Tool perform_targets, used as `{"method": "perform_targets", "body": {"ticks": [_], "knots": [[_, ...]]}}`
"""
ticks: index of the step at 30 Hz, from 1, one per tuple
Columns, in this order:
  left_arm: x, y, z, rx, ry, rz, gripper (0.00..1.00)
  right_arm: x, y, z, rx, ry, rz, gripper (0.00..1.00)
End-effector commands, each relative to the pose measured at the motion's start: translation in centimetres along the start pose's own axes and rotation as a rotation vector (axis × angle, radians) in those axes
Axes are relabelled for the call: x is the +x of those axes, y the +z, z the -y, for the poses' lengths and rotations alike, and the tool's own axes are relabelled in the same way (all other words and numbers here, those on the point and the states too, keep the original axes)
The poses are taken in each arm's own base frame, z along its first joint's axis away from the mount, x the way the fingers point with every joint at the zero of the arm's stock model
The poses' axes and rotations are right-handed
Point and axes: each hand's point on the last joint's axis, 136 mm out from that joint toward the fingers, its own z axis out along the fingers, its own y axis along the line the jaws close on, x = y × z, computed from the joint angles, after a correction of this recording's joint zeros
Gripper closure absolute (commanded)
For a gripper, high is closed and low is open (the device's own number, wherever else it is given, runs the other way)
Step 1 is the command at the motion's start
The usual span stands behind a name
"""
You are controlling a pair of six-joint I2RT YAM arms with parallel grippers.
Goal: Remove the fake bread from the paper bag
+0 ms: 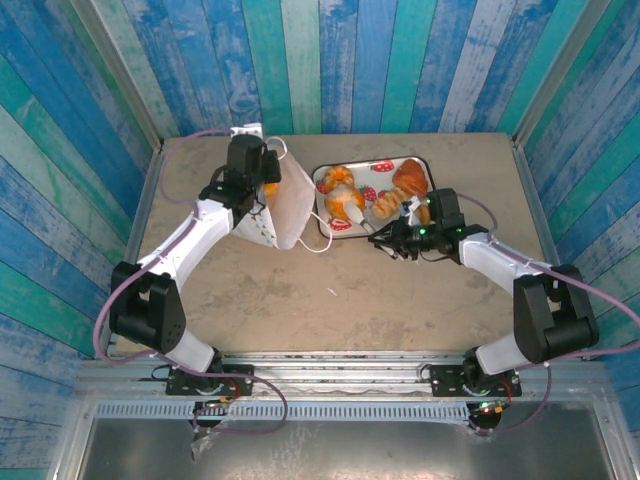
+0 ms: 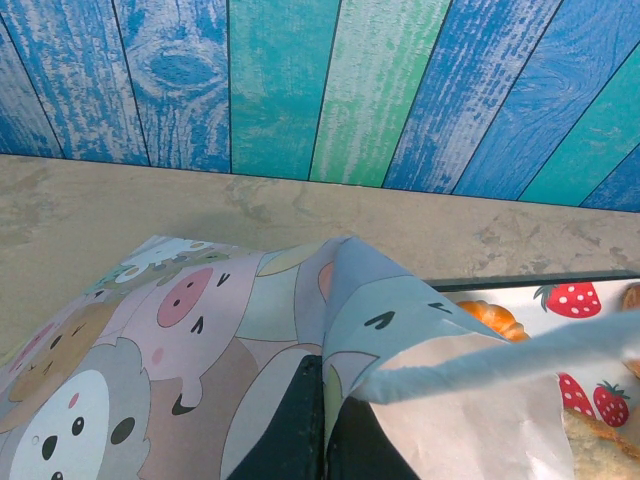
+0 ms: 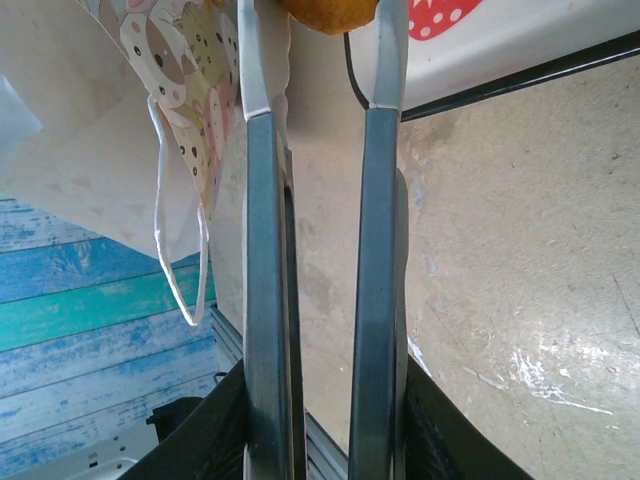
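The white paper bag [image 1: 285,205] stands left of centre, its cartoon-animal outside [image 2: 200,330] facing the left wrist view. My left gripper [image 1: 247,170] [image 2: 325,400] is shut on the bag's top edge and holds it up. An orange fake bread [image 1: 268,187] shows at the bag's mouth. My right gripper [image 1: 378,235] [image 3: 322,60] is at the tray's near edge. Its fingers stand a narrow gap apart, and an orange fake bread [image 3: 325,12] sits between their tips over the tray. Several more breads [image 1: 408,180] lie on the tray.
The strawberry-print tray [image 1: 372,162] [image 2: 520,300] [image 3: 520,40] lies right of the bag, almost touching it. The bag's cord handle [image 1: 320,243] [image 3: 180,280] hangs loose toward the tray. Blue plank walls close in the far and side edges. Bare table lies in front.
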Motion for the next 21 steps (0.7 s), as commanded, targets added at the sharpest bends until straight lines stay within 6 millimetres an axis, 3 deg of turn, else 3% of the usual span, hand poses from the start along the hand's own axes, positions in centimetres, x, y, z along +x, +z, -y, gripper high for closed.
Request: {"method": "perform_targets", "body": {"ticks": [1,9,21], "knots": [[-1.7,-1.7,0.3,0.023,-0.019,0.048,1.0,0.0,-0.2,1.0,-0.002,0.012,0.0,0.65],[-1.7,-1.4,0.5,0.029,-0.021,0.043,1.0,0.2,-0.6,2.0,0.015,0.049,-0.005,0.49],[-1.9,-1.3,0.7,0.038,-0.023,0.046,1.0,1.2,-1.4,2.3,0.047,0.061,-0.017,0.46]]}}
